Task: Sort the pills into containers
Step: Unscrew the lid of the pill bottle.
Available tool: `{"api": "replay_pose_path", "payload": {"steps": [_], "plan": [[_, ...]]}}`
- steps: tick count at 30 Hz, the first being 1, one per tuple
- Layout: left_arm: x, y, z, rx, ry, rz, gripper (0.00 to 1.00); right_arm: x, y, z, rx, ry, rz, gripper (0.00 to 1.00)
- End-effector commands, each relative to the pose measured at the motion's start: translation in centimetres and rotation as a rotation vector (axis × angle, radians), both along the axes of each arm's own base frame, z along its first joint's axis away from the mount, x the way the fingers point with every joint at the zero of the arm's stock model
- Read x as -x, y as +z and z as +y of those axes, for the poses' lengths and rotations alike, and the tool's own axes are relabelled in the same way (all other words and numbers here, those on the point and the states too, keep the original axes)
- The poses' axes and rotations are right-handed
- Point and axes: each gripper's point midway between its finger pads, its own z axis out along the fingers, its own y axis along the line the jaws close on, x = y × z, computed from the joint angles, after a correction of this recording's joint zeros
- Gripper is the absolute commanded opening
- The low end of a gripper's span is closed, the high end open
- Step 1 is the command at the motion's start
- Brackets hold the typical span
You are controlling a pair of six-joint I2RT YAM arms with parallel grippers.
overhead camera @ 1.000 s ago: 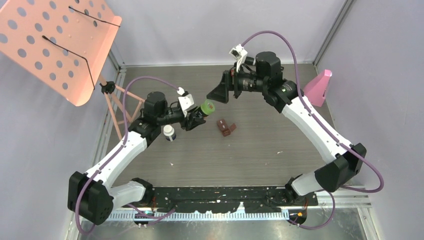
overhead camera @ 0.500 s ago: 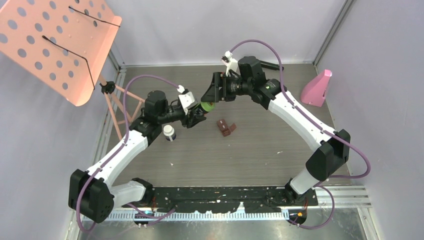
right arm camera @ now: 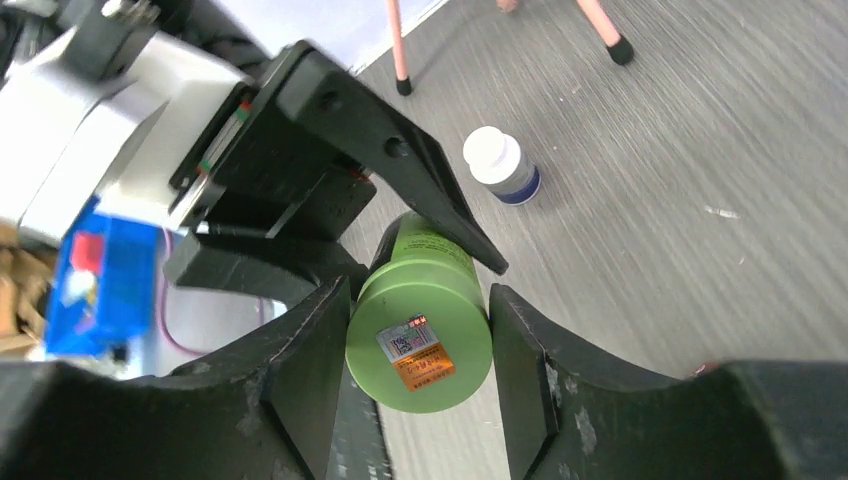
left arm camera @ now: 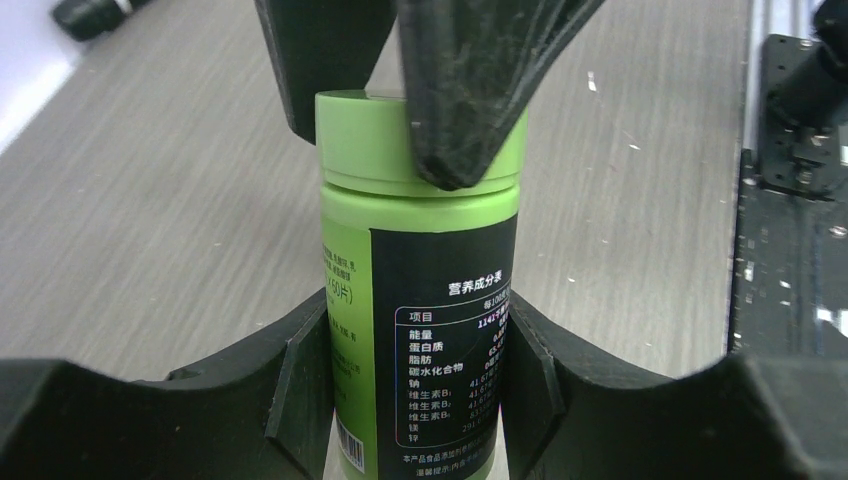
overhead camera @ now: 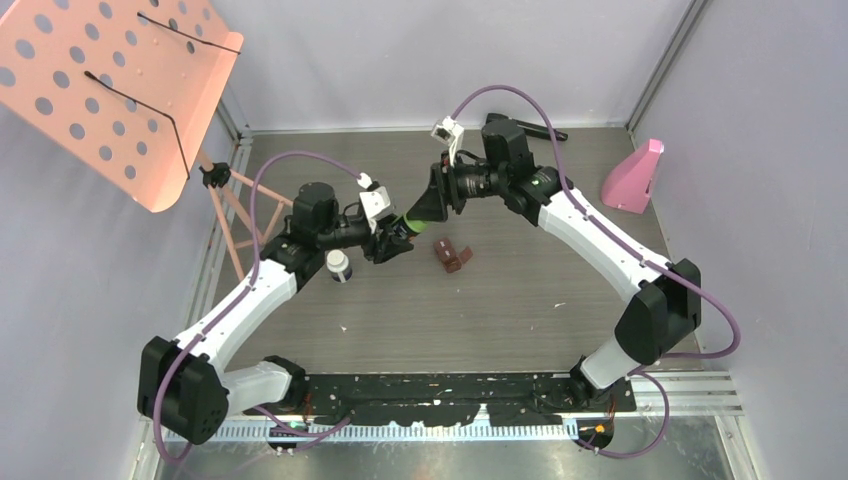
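Observation:
My left gripper [overhead camera: 395,238] [left arm camera: 415,320] is shut on the body of a green bottle with a black label [overhead camera: 405,221] [left arm camera: 420,300] and holds it above the table. My right gripper [overhead camera: 425,205] [right arm camera: 418,295] is shut on the bottle's green lid [right arm camera: 420,335], which carries an orange sticker. A white bottle with a dark base [overhead camera: 339,265] [right arm camera: 503,165] stands below the left wrist. A small brown case [overhead camera: 452,254] lies open on the table right of the grippers.
A pink perforated music stand [overhead camera: 110,90] rises at the far left, its legs [overhead camera: 240,215] on the table beside my left arm. A pink object [overhead camera: 635,175] stands at the right wall. A black microphone [overhead camera: 530,128] lies at the back. The enclosure's walls surround the table.
My right gripper has swung left and down from the back until its fingers straddle the green lid. My left gripper has held the bottle nearly still.

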Motion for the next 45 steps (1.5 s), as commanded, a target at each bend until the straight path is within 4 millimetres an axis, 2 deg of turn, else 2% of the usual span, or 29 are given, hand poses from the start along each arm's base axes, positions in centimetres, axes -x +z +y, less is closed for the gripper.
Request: {"api": "replay_pose_path", "payload": {"steps": [1, 5, 6, 7, 8, 9, 10, 11, 15, 16, 17, 18, 21, 24, 28, 35, 37, 38, 39, 40, 42, 45], "plan": [[1.5, 3.9, -1.4, 0.085, -0.133, -0.063, 0.0, 2.8, 1.2, -0.3, -0.051, 0.273, -0.349, 0.41], [2.6, 3.9, -1.8, 0.104, -0.197, -0.03, 0.0, 1.9, 1.6, -0.3, -0.041, 0.302, -0.437, 0.42], [2.8, 4.0, -1.9, 0.109, -0.205, -0.028, 0.0, 1.6, 1.9, -0.3, -0.039, 0.293, -0.445, 0.5], [2.7, 4.0, -1.9, 0.112, -0.208, -0.029, 0.0, 1.2, 1.6, -0.4, -0.019, 0.263, -0.413, 0.72], [2.5, 3.9, -2.0, 0.111, -0.2, -0.032, 0.0, 0.7, 2.4, -0.5, -0.014, 0.239, -0.407, 0.8], [2.1, 3.8, -1.9, 0.108, -0.182, -0.034, 0.0, 0.6, 1.7, -0.9, 0.007, 0.211, -0.307, 0.89], [1.4, 3.7, -1.7, 0.098, -0.146, -0.046, 0.0, 0.1, 2.9, -1.1, 0.007, 0.178, -0.285, 0.92], [0.8, 3.5, -1.6, 0.092, -0.114, -0.059, 0.0, -0.2, 2.4, -1.6, 0.018, 0.134, -0.161, 0.99], [-2.2, 2.9, -0.6, 0.053, 0.032, -0.123, 0.0, -0.8, 2.1, -2.1, 0.008, -0.024, 0.072, 0.95], [-2.7, 2.8, -0.5, 0.042, 0.051, -0.136, 0.0, -1.4, 1.2, -2.0, 0.002, -0.07, 0.091, 0.95], [-3.1, 2.8, -0.3, 0.032, 0.068, -0.15, 0.0, -1.2, 1.6, -1.7, -0.03, -0.105, 0.143, 0.96], [-3.4, 2.8, -0.2, 0.024, 0.088, -0.158, 0.0, -1.7, 0.5, -1.3, -0.047, -0.141, 0.153, 0.96], [-4.1, 2.7, 0.4, 0.006, 0.141, -0.178, 0.0, -1.9, -0.7, -0.4, -0.092, -0.213, 0.263, 0.99], [-4.5, 2.5, 0.9, -0.002, 0.182, -0.188, 0.0, -2.6, -1.2, 0.5, -0.125, -0.243, 0.301, 0.94], [-4.8, 1.8, 1.1, -0.01, 0.205, -0.178, 0.0, -3.9, -0.8, 1.1, -0.181, -0.295, 0.343, 0.84], [-5.0, 1.3, 1.3, -0.025, 0.218, -0.167, 0.0, -4.4, -0.1, 1.5, -0.188, -0.285, 0.334, 0.92], [-5.1, 1.2, 1.3, -0.028, 0.222, -0.165, 0.0, -4.4, 0.0, 1.7, -0.19, -0.282, 0.341, 0.83], [-5.0, 1.3, 1.3, -0.029, 0.222, -0.168, 0.0, -4.5, -0.2, 1.7, -0.187, -0.282, 0.351, 0.72], [-5.0, 1.2, 1.3, -0.031, 0.22, -0.17, 0.0, -4.5, -0.1, 1.8, -0.188, -0.275, 0.348, 0.66], [-5.0, 1.0, 1.4, -0.036, 0.216, -0.168, 0.0, -4.5, -0.2, 1.7, -0.181, -0.271, 0.338, 0.55], [-4.7, 0.7, 1.4, -0.05, 0.209, -0.164, 0.0, -4.5, 0.0, 1.6, -0.175, -0.269, 0.308, 0.44], [-3.9, 0.1, 1.4, -0.059, 0.176, -0.147, 0.0, -4.1, 0.7, 1.5, -0.183, -0.227, 0.235, 0.35]]}}
